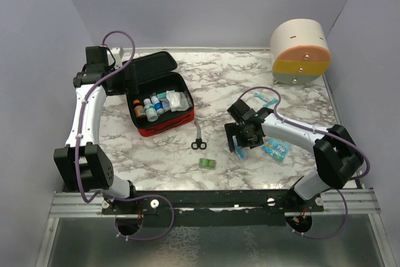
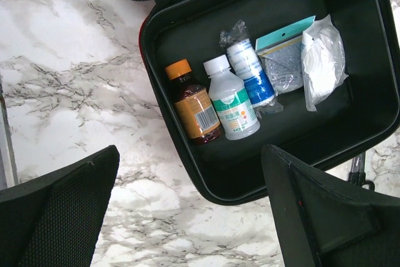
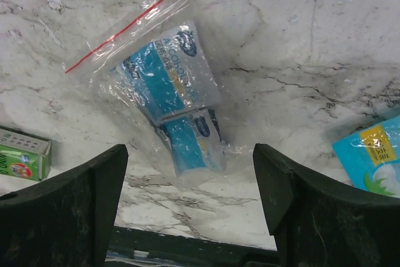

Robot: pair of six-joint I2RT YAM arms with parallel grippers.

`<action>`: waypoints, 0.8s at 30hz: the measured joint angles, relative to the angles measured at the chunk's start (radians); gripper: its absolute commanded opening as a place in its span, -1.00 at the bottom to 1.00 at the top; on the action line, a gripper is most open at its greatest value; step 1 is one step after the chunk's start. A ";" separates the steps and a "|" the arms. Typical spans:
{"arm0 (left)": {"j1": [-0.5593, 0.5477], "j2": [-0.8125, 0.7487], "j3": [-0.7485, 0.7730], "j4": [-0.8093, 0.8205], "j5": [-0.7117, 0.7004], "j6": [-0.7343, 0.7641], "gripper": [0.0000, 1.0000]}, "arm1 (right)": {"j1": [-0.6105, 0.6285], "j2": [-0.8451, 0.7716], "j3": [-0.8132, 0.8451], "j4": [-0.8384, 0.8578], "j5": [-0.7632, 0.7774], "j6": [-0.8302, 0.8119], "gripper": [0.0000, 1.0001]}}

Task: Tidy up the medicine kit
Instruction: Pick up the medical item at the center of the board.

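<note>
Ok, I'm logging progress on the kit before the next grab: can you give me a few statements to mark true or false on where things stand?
The medicine kit lies open. True.
The orange-capped bottle lies out on the tabletop. False: it lies inside the kit.
The right claw is open over a clear zip bag. True.
The scissors are packed in the kit. False: they lie on the marble table beside it.

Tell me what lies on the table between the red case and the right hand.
Small black scissors lie between the red case and the right hand, seen in the top view.
</note>
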 measured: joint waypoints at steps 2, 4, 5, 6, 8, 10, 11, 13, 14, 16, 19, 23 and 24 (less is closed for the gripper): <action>0.000 0.000 0.000 -0.002 0.003 0.005 0.98 | 0.006 0.010 -0.007 0.010 -0.013 -0.045 0.57; 0.000 0.000 0.000 -0.004 0.007 0.010 0.98 | 0.008 0.021 -0.006 0.023 -0.024 -0.092 0.39; 0.000 0.000 -0.001 -0.005 0.009 0.012 0.98 | 0.008 0.026 -0.006 0.027 -0.029 -0.113 0.31; 0.000 0.000 -0.001 -0.006 0.011 0.013 0.98 | 0.008 0.034 -0.005 0.029 -0.034 -0.130 0.19; 0.000 0.000 -0.002 -0.007 0.014 0.013 0.98 | 0.008 0.055 -0.003 0.033 -0.040 -0.159 0.06; 0.000 0.000 -0.004 -0.008 0.016 0.013 0.98 | 0.008 0.077 -0.002 0.036 -0.048 -0.180 0.05; 0.000 0.000 -0.006 -0.008 0.016 0.013 0.98 | 0.008 0.084 -0.002 0.038 -0.050 -0.185 0.02; 0.000 0.000 -0.011 -0.009 0.016 0.013 0.98 | 0.008 0.092 -0.001 0.040 -0.056 -0.192 -0.05; 0.000 0.000 -0.014 -0.010 0.016 0.013 0.98 | 0.008 0.095 0.000 0.041 -0.058 -0.196 -0.13; 0.000 0.000 -0.016 -0.016 0.016 0.014 0.98 | 0.008 0.101 0.005 0.040 -0.063 -0.200 -0.35; 0.000 0.000 -0.016 -0.020 0.016 0.014 0.98 | 0.008 0.106 0.015 0.038 -0.068 -0.202 -0.68; 0.002 0.000 -0.016 -0.023 -0.003 0.003 0.98 | 0.008 0.106 0.058 0.024 -0.068 -0.203 -0.98; 0.005 0.000 -0.016 -0.023 -0.009 -0.003 0.98 | 0.008 0.106 0.081 0.015 -0.068 -0.204 -0.99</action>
